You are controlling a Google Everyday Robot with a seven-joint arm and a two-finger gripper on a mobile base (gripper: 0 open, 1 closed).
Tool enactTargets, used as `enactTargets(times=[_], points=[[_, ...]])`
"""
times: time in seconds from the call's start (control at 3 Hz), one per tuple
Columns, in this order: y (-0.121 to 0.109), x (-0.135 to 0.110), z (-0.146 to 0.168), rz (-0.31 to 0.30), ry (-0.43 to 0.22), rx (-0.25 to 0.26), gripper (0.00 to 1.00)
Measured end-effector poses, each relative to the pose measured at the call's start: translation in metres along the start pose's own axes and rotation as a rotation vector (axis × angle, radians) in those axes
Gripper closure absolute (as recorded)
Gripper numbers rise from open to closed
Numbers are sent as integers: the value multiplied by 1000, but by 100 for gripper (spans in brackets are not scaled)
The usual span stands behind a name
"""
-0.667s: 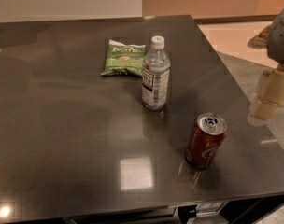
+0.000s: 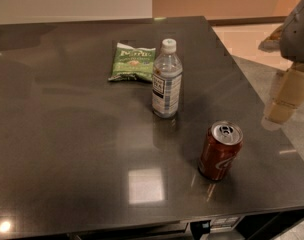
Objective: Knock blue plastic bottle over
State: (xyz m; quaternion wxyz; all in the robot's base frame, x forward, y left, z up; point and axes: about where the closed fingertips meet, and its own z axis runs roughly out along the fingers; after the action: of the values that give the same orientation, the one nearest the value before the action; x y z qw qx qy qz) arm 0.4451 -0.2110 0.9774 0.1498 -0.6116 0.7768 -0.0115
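Observation:
The blue plastic bottle (image 2: pixel 167 80) stands upright near the middle of the dark table (image 2: pixel 67 149), clear bluish with a white cap and a white-and-dark label. My gripper (image 2: pixel 286 98) hangs at the right edge of the view, over the table's right side, well to the right of the bottle and apart from it. Only its beige lower part and grey upper housing show.
A red soda can (image 2: pixel 220 150) stands upright in front and to the right of the bottle, between it and the gripper's side. A green snack bag (image 2: pixel 133 61) lies flat behind and left of the bottle. The table's right edge runs diagonally beside a pale floor.

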Motion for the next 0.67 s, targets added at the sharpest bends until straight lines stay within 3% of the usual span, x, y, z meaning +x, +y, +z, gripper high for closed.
enactTargets(times=[0.33, 0.67], points=[[-15, -26, 8, -17, -70, -87, 0], [-27, -65, 16, -43, -166, -122, 0]])
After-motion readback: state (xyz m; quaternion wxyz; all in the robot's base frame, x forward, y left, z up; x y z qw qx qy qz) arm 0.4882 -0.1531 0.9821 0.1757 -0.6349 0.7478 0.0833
